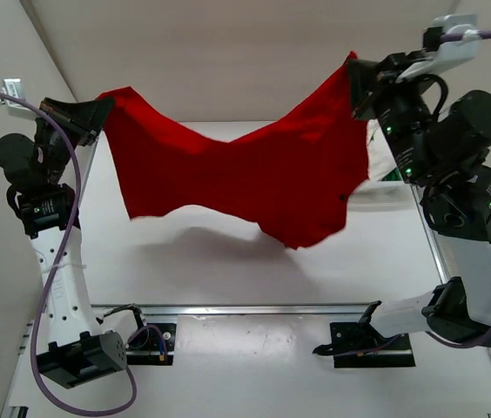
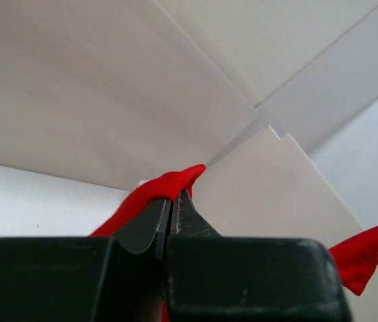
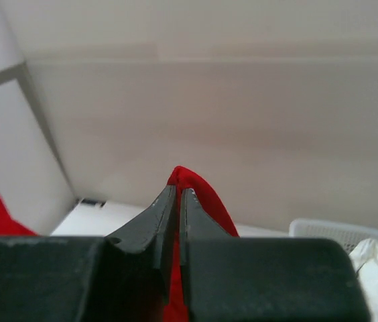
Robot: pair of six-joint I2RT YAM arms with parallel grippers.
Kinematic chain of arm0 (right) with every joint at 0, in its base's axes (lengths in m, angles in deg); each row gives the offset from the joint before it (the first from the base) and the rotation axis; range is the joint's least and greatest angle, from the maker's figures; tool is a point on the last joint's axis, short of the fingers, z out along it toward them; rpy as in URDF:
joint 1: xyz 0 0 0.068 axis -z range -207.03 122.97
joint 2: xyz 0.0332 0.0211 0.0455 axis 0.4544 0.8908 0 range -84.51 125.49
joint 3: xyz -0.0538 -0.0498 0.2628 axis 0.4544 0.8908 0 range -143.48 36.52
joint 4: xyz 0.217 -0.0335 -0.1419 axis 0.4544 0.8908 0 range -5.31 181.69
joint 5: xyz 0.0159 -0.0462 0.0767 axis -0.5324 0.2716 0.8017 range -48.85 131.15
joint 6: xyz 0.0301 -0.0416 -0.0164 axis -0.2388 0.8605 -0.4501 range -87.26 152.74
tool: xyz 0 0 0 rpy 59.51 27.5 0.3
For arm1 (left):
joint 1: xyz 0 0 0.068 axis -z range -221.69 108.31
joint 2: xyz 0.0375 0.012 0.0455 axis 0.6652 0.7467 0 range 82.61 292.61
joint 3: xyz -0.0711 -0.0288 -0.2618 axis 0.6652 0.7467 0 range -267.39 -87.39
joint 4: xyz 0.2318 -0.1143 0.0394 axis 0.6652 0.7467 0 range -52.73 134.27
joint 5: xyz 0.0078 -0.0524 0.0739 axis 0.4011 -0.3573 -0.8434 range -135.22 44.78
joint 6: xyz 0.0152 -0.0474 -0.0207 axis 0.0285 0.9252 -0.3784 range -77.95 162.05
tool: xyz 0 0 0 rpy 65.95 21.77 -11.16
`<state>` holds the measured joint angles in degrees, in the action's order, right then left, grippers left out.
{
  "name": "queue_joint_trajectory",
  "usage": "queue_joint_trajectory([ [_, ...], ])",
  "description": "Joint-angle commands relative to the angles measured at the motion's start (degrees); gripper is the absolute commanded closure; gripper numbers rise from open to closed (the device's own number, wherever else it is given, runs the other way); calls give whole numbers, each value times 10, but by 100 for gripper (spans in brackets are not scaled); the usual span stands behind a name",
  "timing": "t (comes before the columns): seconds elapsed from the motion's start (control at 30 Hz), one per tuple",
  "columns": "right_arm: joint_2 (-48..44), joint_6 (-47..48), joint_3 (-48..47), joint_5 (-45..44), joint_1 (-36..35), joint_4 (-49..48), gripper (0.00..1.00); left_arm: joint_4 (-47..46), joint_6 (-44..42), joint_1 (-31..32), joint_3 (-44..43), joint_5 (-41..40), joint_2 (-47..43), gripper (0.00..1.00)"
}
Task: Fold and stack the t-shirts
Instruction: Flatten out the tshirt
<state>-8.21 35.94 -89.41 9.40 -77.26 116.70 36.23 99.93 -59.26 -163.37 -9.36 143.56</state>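
Pale panel walls (image 1: 228, 52) enclose the white table (image 1: 254, 270). Above it hangs the red t-shirt (image 1: 228, 174), left gripper (image 2: 175, 201) clamped on its ten-o'clock corner, right gripper (image 3: 177, 196) clamped at two o'clock.

White table (image 1: 228, 270), matte, w/ a metal rail (image 1: 254, 308) across near its front edge. Left base plate (image 1: 154, 341) & right base plate (image 1: 372, 341), both black, sit just in front of the rail. Far right: white mesh basket (image 3: 330, 231), mostly hidden behind an arm, prob. resting on the tabletop. Soft shadow mid-table.
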Motion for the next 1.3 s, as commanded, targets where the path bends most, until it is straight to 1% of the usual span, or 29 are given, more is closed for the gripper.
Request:
queue_joint_trajectory([
  [0.0,35,60,-24,-19,12,-46,100,-17,41,-20,-18,31,8,100],
  [0.03,42,54,-17,6,50,-50,99,-13,37,-24,-11,17,7,100],
  [0.1,64,0,-8,110,141,-29,100,-2,6,-18,9,-11,7,100],
  [0.13,76,-60,5,202,214,-16,100,2,0,-11,30,-31,5,100],
  [0.17,90,-97,35,284,269,-27,100,8,-22,-3,58,-57,2,100],
  [0.2,100,-112,52,308,303,-43,100,9,-40,11,73,-72,0,100],
  [0.23,113,-111,85,333,312,-52,100,10,-57,18,105,-104,0,100],
  [0.27,135,-108,106,338,319,-61,100,5,-61,32,136,-121,5,100],
  [0.3,152,-107,101,340,322,-58,100,-8,-65,35,146,-126,8,100],
  [0.33,183,-108,94,358,333,-51,100,-15,-67,46,171,-140,15,100],
  [0.4,237,-118,70,390,348,-44,100,-42,-66,60,189,-154,43,100],
  [0.47,298,-120,6,402,353,-40,100,-61,-59,66,169,-149,93,100],
  [0.5,335,-122,-51,401,352,-25,100,-61,-59,65,138,-149,112,100],
  [0.57,374,-126,-132,401,355,-13,100,-81,-48,71,97,-128,159,100],
  [0.6,354,-139,-115,413,356,-50,100,-88,-38,69,61,-122,173,100],
  [0.63,347,-138,-118,412,356,-65,100,-92,-31,71,45,-112,192,100],
  [0.7,337,-148,-154,402,356,-89,100,-102,-21,64,-18,-103,208,100],
  [0.8,298,-167,-151,424,364,-135,100,-113,6,47,-78,-82,225,100],
  [0.9,271,-176,-140,439,359,-118,100,-142,32,23,-98,-58,226,100],
  [0.97,251,-157,-104,426,349,-114,100,-151,32,14,-83,-61,214,100],
  [1.03,226,-150,-25,410,341,-109,100,-173,18,7,-22,-69,192,100],
  [1.07,211,-150,-3,406,337,-107,100,-184,7,8,-6,-73,172,99],
  [1.1,186,-157,54,405,332,-112,100,-198,3,3,31,-75,156,99],
  [1.13,172,-164,88,404,328,-120,100,-207,-8,6,51,-79,147,99],
  [1.2,101,-180,250,397,323,-170,100,-236,-19,5,150,-83,107,97],
  [1.23,80,-188,295,396,314,-199,100,-251,-24,3,177,-86,94,96],
  [1.27,44,-193,380,393,315,-211,100,-254,-32,2,224,-93,74,94],
])
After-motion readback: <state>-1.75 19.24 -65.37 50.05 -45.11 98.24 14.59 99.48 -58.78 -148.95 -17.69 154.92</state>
